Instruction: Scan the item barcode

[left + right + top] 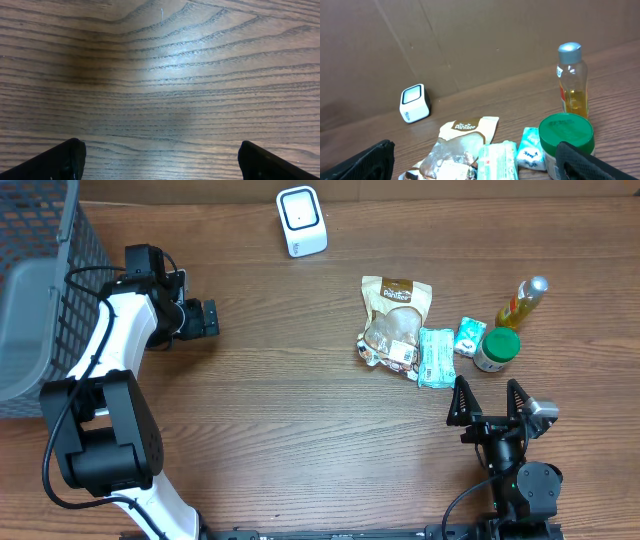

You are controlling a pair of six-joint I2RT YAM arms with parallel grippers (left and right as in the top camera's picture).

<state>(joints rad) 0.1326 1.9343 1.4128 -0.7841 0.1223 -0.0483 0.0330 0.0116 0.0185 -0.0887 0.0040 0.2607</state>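
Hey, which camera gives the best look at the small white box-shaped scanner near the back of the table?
The overhead view: the small white box-shaped scanner sits whole and unobstructed, its dark-framed face visible. The right wrist view shows it farther off, at an angle. The left wrist view shows only the wooden tabletop.

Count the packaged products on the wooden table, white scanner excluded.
5, clustered on the right side: brown-and-clear snack pouch, pale green flat packet beside it, small green-and-white sachet, green-lidded jar, silver-capped bottle of yellow liquid. Smaller ones could hide beneath the pouch.
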